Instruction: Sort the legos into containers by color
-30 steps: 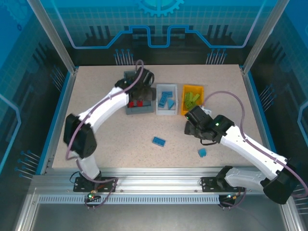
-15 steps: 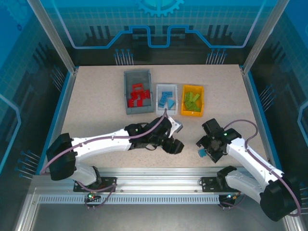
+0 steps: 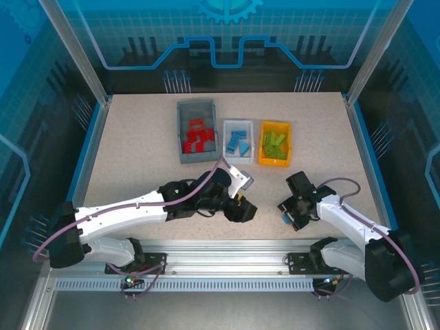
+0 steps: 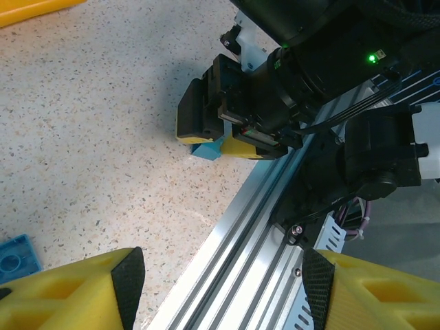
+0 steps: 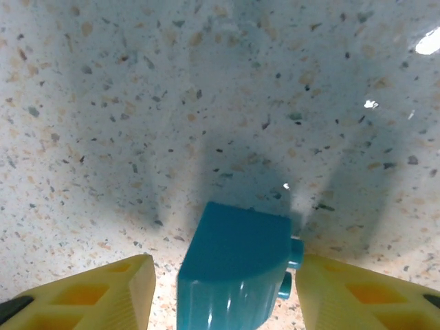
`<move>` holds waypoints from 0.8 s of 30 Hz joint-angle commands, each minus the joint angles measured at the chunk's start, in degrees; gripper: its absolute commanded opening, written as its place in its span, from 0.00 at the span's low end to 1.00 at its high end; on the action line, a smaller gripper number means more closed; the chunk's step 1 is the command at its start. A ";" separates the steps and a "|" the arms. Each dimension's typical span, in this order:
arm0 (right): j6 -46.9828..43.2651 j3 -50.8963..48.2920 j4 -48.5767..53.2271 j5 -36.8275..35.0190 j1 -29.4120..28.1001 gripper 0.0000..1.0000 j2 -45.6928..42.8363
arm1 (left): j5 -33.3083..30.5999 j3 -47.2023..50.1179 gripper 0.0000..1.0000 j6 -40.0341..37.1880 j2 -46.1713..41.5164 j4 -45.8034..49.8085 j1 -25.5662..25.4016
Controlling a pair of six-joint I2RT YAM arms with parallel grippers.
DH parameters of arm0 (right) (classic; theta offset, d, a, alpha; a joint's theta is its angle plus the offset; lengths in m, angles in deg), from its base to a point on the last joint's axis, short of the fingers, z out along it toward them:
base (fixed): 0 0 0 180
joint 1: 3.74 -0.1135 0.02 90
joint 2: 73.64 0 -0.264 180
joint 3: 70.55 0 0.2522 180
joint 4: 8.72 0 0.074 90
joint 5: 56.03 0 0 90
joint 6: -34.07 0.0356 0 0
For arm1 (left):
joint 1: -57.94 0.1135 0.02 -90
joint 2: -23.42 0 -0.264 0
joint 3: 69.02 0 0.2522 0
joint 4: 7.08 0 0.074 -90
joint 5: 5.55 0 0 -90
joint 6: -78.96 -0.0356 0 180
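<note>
A small blue lego [image 5: 237, 265] lies on the table near the front edge, between the yellow fingers of my right gripper [image 5: 223, 295]. That gripper is open and straddles it, with a gap on the left side. The left wrist view shows this same right gripper [image 4: 210, 141] over the blue lego [image 4: 206, 150]. My left gripper [image 3: 244, 210] hovers open above the front edge, nothing between its fingers [image 4: 127, 275]. A flat blue lego [image 4: 14, 256] lies beside it. At the back, red legos [image 3: 196, 139] fill the dark grey bin [image 3: 180, 134], blue ones [image 3: 238, 141] the white bin [image 3: 225, 146], green ones [image 3: 273, 144] the orange-yellow bin [image 3: 289, 146].
The aluminium rail [image 4: 275, 227] of the table's front edge runs right below both grippers. The right arm's gripper and wrist stand close to the left gripper. Blue side walls [image 3: 82, 172] bound the table.
The left arm swung from the grey bin down to the front of the table, then drew back slightly left. The right gripper dropped from near the yellow bin onto the small blue lego.
</note>
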 commanded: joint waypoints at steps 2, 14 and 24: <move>0.56 -2.49 -2.33 0.99 1.64 0.51 1.06 | -1.68 -1.33 0.65 -0.75 -0.97 0.60 0.06; -14.78 11.53 -1.21 -8.40 -6.39 0.24 1.79 | -16.99 -6.81 0.65 5.43 -6.65 11.25 4.17; -37.47 49.36 2.85 -17.38 -15.98 0.25 30.41 | -15.77 -13.33 0.64 11.05 -4.58 17.98 19.37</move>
